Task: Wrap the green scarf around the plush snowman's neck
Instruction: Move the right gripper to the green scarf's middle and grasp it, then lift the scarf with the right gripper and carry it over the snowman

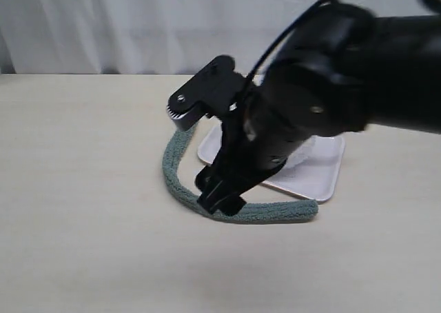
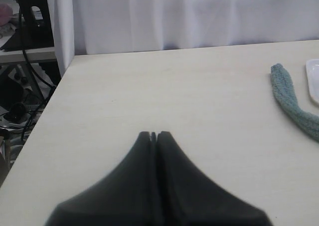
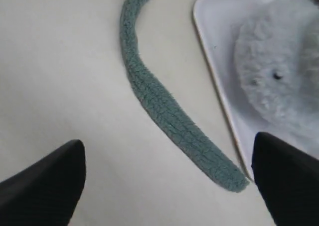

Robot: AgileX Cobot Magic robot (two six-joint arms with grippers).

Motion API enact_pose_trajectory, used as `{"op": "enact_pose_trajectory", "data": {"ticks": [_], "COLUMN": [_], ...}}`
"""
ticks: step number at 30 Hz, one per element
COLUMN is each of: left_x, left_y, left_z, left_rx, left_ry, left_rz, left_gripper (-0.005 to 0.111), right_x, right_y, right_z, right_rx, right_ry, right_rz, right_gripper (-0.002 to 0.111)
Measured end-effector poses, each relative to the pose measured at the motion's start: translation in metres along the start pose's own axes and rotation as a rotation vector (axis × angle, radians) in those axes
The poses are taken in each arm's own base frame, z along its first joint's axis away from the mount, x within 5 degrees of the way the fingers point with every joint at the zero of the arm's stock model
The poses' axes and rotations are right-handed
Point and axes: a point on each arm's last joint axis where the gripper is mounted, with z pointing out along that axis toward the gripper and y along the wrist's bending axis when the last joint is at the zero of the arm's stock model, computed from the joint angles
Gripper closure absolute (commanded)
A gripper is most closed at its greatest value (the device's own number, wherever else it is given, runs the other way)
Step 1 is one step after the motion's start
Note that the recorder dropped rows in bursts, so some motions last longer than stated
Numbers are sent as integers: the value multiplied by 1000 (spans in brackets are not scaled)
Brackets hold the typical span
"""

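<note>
Green scarf (image 1: 275,213), a fuzzy grey-green strip, lies on the table (image 1: 83,223), curving around the white tray (image 1: 324,178). The right wrist view shows the plush snowman (image 3: 279,76) on the tray. Right gripper (image 3: 167,146): fingers spread wide above the scarf, holding nothing. Left gripper (image 2: 153,134): fingers pressed together, empty.
</note>
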Motion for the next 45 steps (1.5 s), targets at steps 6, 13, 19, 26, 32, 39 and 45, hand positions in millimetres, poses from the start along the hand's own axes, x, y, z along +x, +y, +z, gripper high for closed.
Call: {"op": "enact_pose_trajectory", "data": {"ticks": [6,13,19,26,32,39,45], "left_x": [0,0,0,0,0,0,0], "left_y": [0,0,0,0,0,0,0], "left_z": [0,0,0,0,0,0,0], "left_rx": [0,0,0,0,0,0,0], "left_ry": [0,0,0,0,0,0,0], "left_rz": [0,0,0,0,0,0,0], "left_gripper": [107,107,107,107,107,107,107], "right_x": [-28,-58,-57,-56,-50,-52,-52], "right_y": [20,28,26,27,20,20,21], "right_z": [54,95,127,157,179,184,186], "right_rx": [-86,-109,-109,-112,-110,-112,-113], "right_ry": [91,90,127,103,118,93,95], "right_rz": [-47,-47,-61,-52,-32,-64,-71], "right_gripper": [24,28,31,37,45,79,104]}}
